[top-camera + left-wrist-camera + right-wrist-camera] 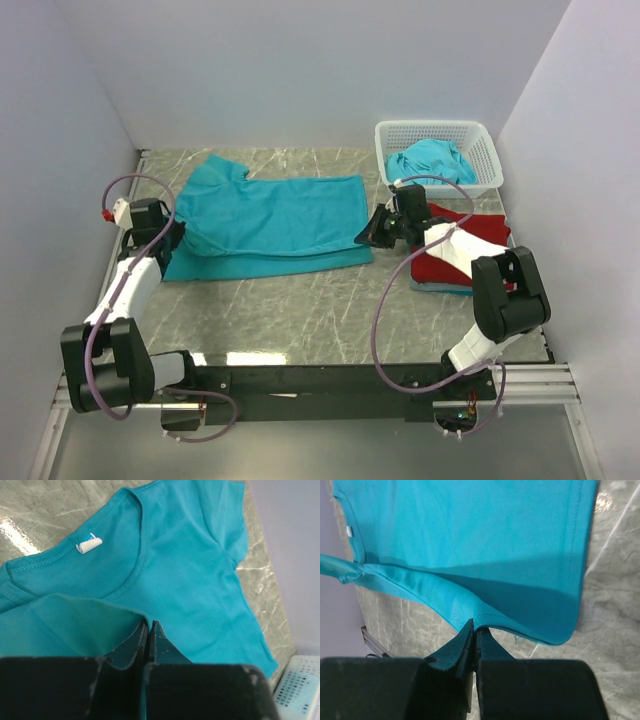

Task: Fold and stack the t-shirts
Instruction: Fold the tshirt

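My left gripper [148, 629] is pinched tight on a raised fold of the teal t-shirt [275, 222], close to its neckline. The white label [89, 544] sits in the collar at 11 o'clock from my fingertips, and one short sleeve [227, 525] lies flat toward 1 o'clock. My right gripper [474, 626] is pressed together on the shirt's edge near the bottom hem, holding up a ridge of cloth that runs off toward 10 o'clock in the wrist view. Seen from above, the shirt lies spread across the middle of the table [300, 315], with my left gripper at its 9 o'clock end and my right at its 3 o'clock end. A folded red t-shirt [470, 245] rests on a folded teal one [445, 289] at the table's 3 o'clock side, partly under my right arm. At 1 o'clock the white basket [486, 150] holds a crumpled teal shirt [428, 160].
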`<action>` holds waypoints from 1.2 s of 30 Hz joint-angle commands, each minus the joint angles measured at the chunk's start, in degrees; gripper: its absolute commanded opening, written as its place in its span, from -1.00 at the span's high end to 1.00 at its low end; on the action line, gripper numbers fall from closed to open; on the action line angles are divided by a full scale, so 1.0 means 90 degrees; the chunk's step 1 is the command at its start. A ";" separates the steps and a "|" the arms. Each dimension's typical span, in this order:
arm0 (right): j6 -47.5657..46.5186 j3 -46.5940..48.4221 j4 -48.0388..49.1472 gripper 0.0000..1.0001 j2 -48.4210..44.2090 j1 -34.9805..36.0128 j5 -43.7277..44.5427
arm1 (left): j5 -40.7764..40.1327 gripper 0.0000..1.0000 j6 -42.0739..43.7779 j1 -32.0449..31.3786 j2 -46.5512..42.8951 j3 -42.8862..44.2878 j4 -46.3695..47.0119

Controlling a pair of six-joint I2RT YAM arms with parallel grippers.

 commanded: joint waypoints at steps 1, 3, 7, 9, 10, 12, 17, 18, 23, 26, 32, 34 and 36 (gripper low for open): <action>0.0142 0.0311 0.0090 0.90 0.0150 -0.0101 0.0064 | -0.0048 0.92 0.0169 -0.0021 0.0196 0.0328 0.0351; 0.0142 0.0438 0.0140 0.84 0.0297 -0.0121 0.0045 | -0.0077 0.92 0.0140 -0.0011 0.0342 0.0348 0.0429; 0.0181 0.0692 0.0149 0.77 0.0677 -0.0160 0.0045 | -0.0087 0.83 0.0130 -0.0021 0.0596 0.0377 0.0586; 0.0201 0.0848 0.0159 0.73 0.0814 -0.0179 0.0074 | -0.0097 0.66 0.0130 -0.0021 0.0743 0.0378 0.0683; 0.0201 0.0916 0.0149 0.69 0.0921 -0.0180 0.0103 | -0.0116 0.52 0.0120 -0.0011 0.0801 0.0407 0.0683; 0.0172 0.1121 0.0072 0.58 0.1039 -0.0199 0.0268 | -0.0175 0.12 0.0188 -0.0021 0.1045 0.0533 0.0683; 0.0035 0.1600 -0.0261 -0.38 0.1079 -0.0209 0.0757 | -0.0135 -0.42 0.0539 -0.0011 0.1212 0.1217 0.0342; -0.0042 0.1600 -0.0271 -0.44 0.1020 -0.0209 0.0835 | -0.0203 -0.49 0.0636 -0.0011 0.1154 0.1285 0.0303; -0.0355 0.1279 -0.0329 -0.61 0.0415 -0.0150 0.1021 | -0.0273 -0.99 0.0774 -0.0001 0.0617 0.1374 -0.0087; -0.0619 0.0967 -0.0359 -0.62 0.0064 -0.0005 0.1109 | 0.0068 -0.99 0.0803 -0.0001 0.0334 0.1189 -0.0283; -0.1058 0.0419 -0.0222 -0.65 -0.0308 0.0416 0.1178 | 0.1151 -0.99 0.0599 -0.0021 -0.0165 0.0174 0.0038; -0.1107 0.0399 -0.0193 -0.67 -0.0192 0.0572 0.1061 | 0.1328 -0.99 0.0569 -0.0021 -0.0117 -0.0149 0.0243; -0.1127 0.0370 -0.0144 -0.68 -0.0113 0.0718 0.1070 | 0.1514 -0.99 0.0520 -0.0021 -0.0029 -0.0334 0.0331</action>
